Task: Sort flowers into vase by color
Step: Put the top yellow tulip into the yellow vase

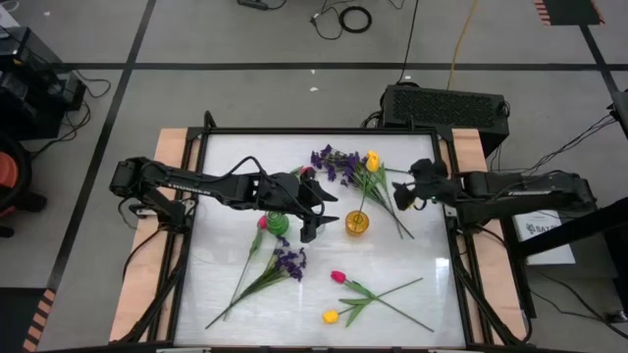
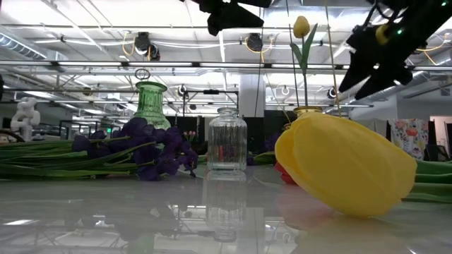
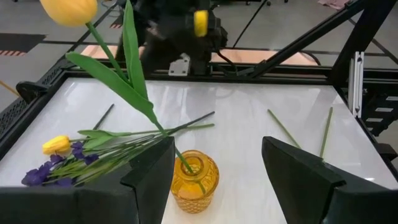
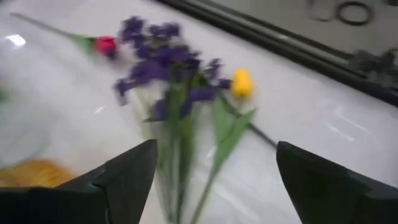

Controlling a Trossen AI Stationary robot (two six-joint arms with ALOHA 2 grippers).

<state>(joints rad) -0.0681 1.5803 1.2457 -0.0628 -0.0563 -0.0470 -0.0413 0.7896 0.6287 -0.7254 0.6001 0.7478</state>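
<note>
My left end effector (image 1: 312, 211) hangs half open and empty by the yellow vase (image 1: 356, 223), which holds one yellow tulip (image 3: 69, 10). My right end effector (image 1: 400, 196) is wide open, empty, near loose flowers (image 1: 345, 165) on the bench (image 1: 226, 157). They look light and bendy; I'd pinch a stem's middle.

Vases: three, namely one green vase (image 2: 152, 104), one clear vase (image 2: 227, 144) and one amber vase (image 1: 356, 223).
Yellow tulips (image 1: 331, 316): three.
Pink-red tulips (image 1: 338, 277): three.
Purple clusters (image 1: 289, 262): two; the sprigs in each cannot be counted.
</note>
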